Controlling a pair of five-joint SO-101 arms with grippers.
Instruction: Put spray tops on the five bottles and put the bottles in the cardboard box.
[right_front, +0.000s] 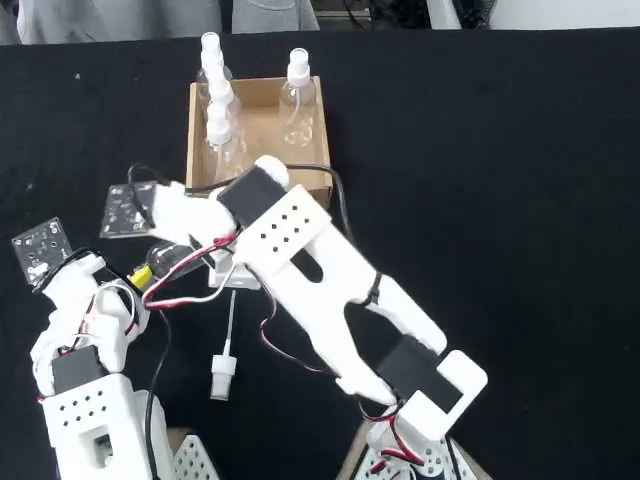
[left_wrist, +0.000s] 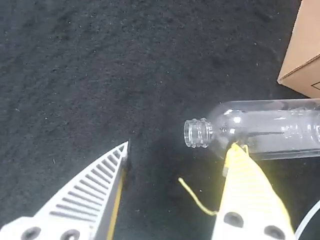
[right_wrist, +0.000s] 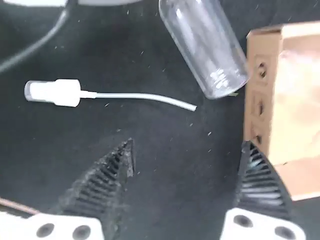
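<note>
Even, bright light is falling on the black table (right_front: 520, 150), seemingly from overhead. Small highlights are glinting along the clear bottle (left_wrist: 270, 130), a faint shadow is lying beside its neck, and the white right arm (right_front: 300, 250) is glaring.

The left arm (right_front: 88, 405) and right arm (right_front: 300, 255) are white plastic with black motor blocks (right_front: 407, 362), dotted hole patterns and loose red cables (right_front: 190, 262). The left fingers (left_wrist: 95, 195) are ribbed, one white, one yellow; the right fingers (right_wrist: 102, 187) are ribbed black.
</note>
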